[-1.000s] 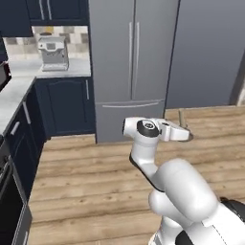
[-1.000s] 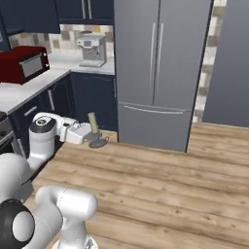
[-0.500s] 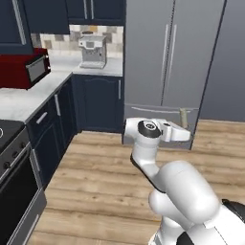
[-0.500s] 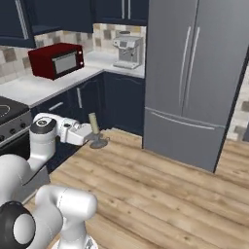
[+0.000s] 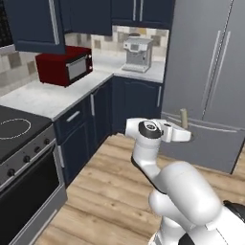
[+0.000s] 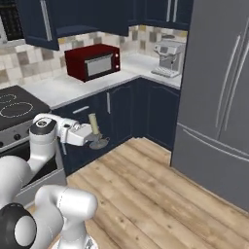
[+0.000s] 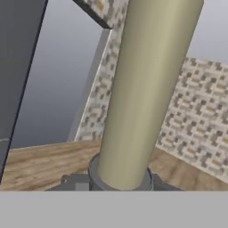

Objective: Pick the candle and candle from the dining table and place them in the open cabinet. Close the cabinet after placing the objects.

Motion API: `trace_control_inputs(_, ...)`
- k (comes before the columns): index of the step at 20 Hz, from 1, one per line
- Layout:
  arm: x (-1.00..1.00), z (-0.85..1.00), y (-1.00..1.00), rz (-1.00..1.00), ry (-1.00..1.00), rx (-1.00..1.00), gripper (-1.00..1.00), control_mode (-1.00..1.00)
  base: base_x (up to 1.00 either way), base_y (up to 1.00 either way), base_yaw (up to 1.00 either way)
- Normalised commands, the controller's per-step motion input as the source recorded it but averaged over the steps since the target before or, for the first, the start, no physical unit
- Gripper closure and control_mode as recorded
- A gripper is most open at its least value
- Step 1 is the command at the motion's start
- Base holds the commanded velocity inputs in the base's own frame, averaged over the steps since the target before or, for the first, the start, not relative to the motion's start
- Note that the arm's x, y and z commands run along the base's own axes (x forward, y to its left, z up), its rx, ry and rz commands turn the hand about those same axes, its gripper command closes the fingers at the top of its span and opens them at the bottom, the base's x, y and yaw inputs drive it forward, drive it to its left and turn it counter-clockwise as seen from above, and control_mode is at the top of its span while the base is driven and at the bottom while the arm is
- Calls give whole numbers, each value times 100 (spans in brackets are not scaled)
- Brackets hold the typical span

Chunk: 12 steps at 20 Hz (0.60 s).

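So the robot's mid-carry here: the gripper (image 6: 92, 139) is pinched on the olive candle (image 6: 93, 125) at its dark base, held upright out over the wood floor (image 6: 160, 194), near the counter (image 6: 73, 87) with the red microwave (image 6: 92, 61). Next job looks like reaching the open cabinet and setting it inside.

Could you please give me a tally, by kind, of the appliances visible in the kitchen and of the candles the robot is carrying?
Red microwave: 1
Coffee machine: 1
Grey refrigerator: 1
Stove with oven: 1
Olive candle held upright in the shut gripper: 1
Total: 5
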Motion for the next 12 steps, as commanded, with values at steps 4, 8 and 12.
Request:
trace_control_inputs(4,0,0,0,0,0,0,100,100,56,-53,46)
trace_control_inputs(8,0,0,0,0,0,0,100,100,55,-57,44)
trace_control_inputs(12,0,0,0,0,0,0,100,100,53,-60,43)
